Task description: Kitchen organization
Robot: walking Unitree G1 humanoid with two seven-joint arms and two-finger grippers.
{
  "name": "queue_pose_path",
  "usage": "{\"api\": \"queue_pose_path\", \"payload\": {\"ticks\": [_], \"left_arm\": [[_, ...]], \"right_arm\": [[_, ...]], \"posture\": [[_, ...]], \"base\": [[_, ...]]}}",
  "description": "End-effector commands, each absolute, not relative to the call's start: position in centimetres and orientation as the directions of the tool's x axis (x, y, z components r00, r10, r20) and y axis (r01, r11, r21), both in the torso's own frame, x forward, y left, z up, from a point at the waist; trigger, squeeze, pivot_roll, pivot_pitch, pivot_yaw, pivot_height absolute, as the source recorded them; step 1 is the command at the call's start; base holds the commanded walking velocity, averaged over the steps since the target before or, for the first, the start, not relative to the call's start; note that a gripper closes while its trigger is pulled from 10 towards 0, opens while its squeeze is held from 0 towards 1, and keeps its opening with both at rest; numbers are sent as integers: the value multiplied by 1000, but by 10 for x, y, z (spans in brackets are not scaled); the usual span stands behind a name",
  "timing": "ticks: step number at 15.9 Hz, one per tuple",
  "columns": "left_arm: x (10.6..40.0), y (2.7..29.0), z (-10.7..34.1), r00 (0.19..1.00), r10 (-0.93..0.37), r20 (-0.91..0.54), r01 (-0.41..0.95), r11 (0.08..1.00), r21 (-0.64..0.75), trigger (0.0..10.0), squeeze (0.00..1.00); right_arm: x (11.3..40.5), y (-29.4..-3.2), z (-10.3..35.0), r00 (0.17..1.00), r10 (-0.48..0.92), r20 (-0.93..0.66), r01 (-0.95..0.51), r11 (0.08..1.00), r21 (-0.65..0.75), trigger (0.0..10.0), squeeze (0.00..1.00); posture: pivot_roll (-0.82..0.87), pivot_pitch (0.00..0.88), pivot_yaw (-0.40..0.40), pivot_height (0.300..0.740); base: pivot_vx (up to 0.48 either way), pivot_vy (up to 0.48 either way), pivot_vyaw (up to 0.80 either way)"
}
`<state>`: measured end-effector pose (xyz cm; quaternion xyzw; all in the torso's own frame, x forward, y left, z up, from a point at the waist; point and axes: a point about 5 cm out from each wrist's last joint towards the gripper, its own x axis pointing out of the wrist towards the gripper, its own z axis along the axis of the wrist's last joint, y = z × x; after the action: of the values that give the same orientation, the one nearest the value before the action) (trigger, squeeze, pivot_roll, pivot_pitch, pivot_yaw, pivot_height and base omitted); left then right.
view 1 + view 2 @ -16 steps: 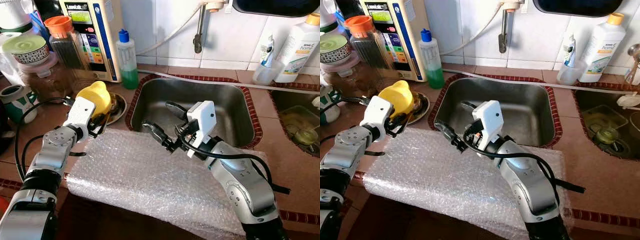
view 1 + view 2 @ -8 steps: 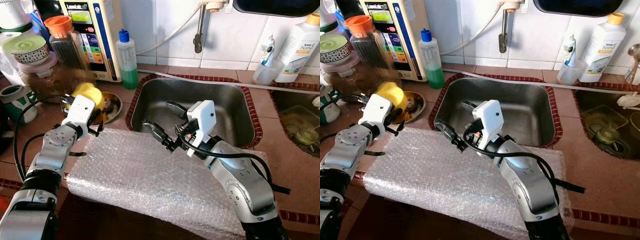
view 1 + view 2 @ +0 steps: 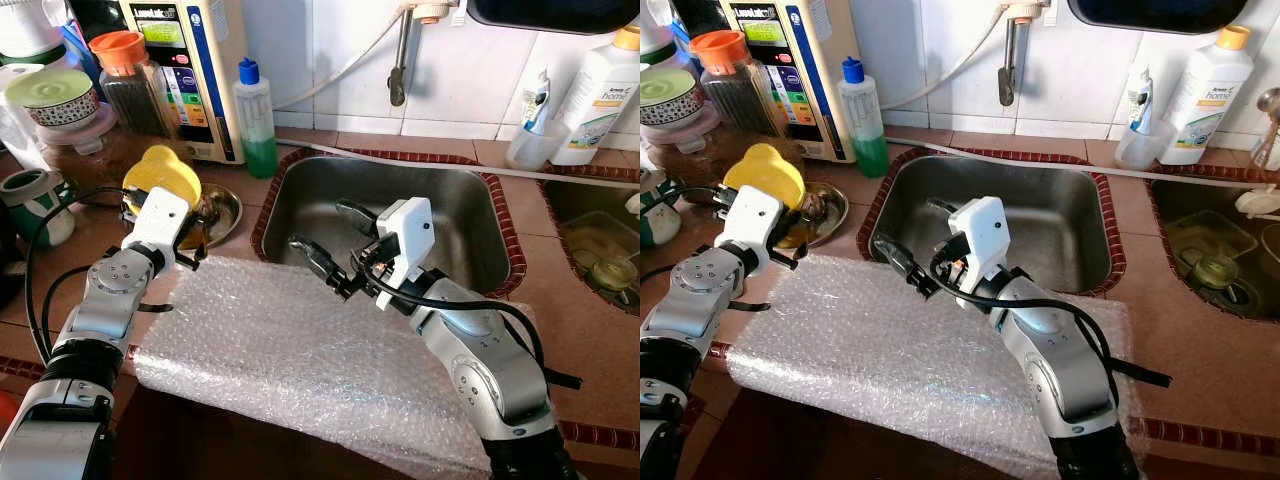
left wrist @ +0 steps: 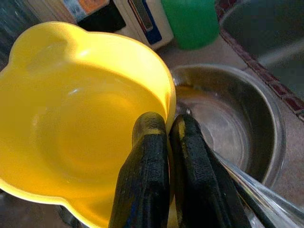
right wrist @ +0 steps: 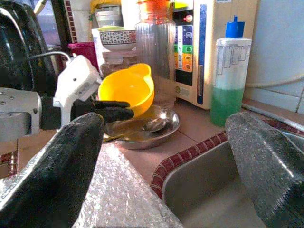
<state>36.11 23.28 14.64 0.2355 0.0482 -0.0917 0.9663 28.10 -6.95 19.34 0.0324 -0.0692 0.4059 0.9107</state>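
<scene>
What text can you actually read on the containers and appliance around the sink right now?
"home" — on the white bottle with the orange cap at the back right; the smaller print above it is too small to read.
White appliance with the coloured panel: its top label and button captions are too blurred to read.
Green soap bottle: no readable text.
Small tube in the cup: print too small to read.

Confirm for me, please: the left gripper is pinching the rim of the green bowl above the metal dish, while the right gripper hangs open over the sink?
Not quite: the bowl is yellow, not green, as the left wrist view shows. The rest holds: the left gripper pinches its rim above the metal dish, and the right gripper hangs open over the sink.
</scene>
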Motion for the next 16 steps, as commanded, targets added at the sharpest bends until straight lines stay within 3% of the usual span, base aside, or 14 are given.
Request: {"api": "queue_pose_path", "payload": {"ticks": [1,3,5,6,7,8,10,16], "left_arm": [[361,234,153,985,-148,-93,174,858,483,0,0],[358,221,164,982,-187,34,137,822,552,0,0],[347,186,171,927,-338,164,168,763,625,0,0],[342,174,170,904,-381,192,188,759,623,0,0],[337,160,170,879,-425,216,212,754,622,0,0],[333,148,168,854,-472,220,246,738,628,0,0],[329,137,162,836,-505,213,283,732,620,0,0],[329,148,163,854,-466,230,227,733,641,0,0]], "right_arm": [[284,-71,199,670,721,176,-732,681,-8,10000,608],[289,-75,200,708,681,187,-697,716,32,10000,612],[300,-84,201,783,590,196,-616,779,119,10000,596],[305,-88,202,807,556,201,-586,794,158,10000,420],[309,-92,203,829,521,205,-557,805,204,10000,310],[313,-94,205,840,499,212,-540,806,242,10000,0],[315,-95,206,847,487,213,-529,808,257,10000,0],[318,-99,202,865,464,189,-501,813,296,10000,0]], "posture": [[23,6,86,740],[20,6,83,740],[23,10,77,740],[23,11,76,740],[25,12,72,740],[25,12,72,740],[25,13,70,740],[27,13,68,740]], "base": [[0,0,0],[0,0,0],[0,0,0],[0,0,0],[0,0,0],[0,0,0],[0,0,0],[0,0,0]]}}
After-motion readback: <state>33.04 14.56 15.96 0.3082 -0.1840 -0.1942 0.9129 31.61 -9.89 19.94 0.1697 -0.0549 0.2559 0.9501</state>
